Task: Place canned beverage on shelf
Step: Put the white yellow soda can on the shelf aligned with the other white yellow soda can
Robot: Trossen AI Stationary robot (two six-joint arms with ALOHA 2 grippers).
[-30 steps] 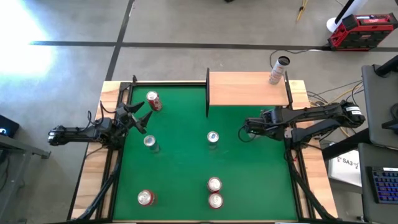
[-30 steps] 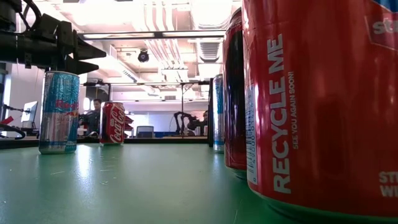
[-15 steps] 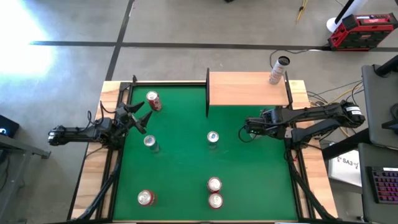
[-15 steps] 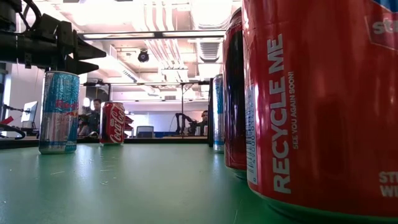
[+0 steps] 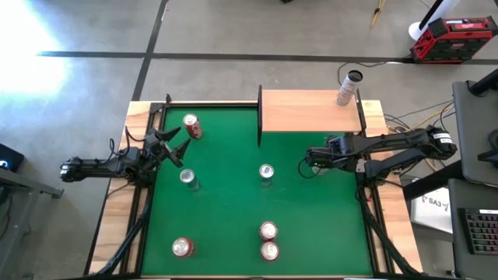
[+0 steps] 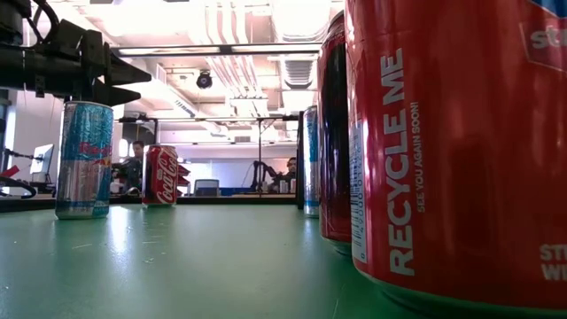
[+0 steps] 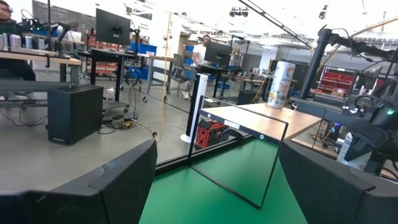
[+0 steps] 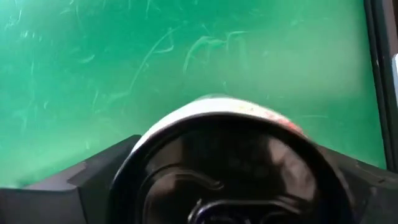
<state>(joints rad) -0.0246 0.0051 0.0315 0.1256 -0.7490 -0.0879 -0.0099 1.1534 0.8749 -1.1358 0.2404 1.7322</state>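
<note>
**Shelf** (image 5: 311, 111): light-wood board with thin black posts, at the far right part of the table (image 5: 226, 210).

**Tall can** (image 5: 348, 88): upright on the shelf, at its far right corner.

**Right gripper** (image 5: 306, 165): just in front of the shelf's near edge, over the green felt, with the arm reaching in from the shelf's right. Its fingers (image 8: 68, 186) stand wide, one on each side of a dark-topped can (image 8: 230, 162). The right wrist view shows that can's lid close up with felt beyond it. Whether the fingers touch it cannot be told.

**Left gripper** (image 5: 175, 144): well to the left of the shelf, at the table's left edge. Its fingers (image 7: 106, 186) are spread wide and hold nothing.

**Red can** (image 5: 191, 126): left of the shelf, just beyond the left gripper.

**Blue can** (image 5: 187, 178): left of the shelf and nearer than the red can, just beside the left gripper.

**Silver-topped can** (image 5: 266, 173): in front of the shelf's left end, upright on the felt and apart from the right gripper.

**Pair of red cans** (image 5: 268, 239): well in front of the shelf, close together near the table's front.

**Single red can** (image 5: 182, 247): near the table's front left, farthest from the shelf.
</note>
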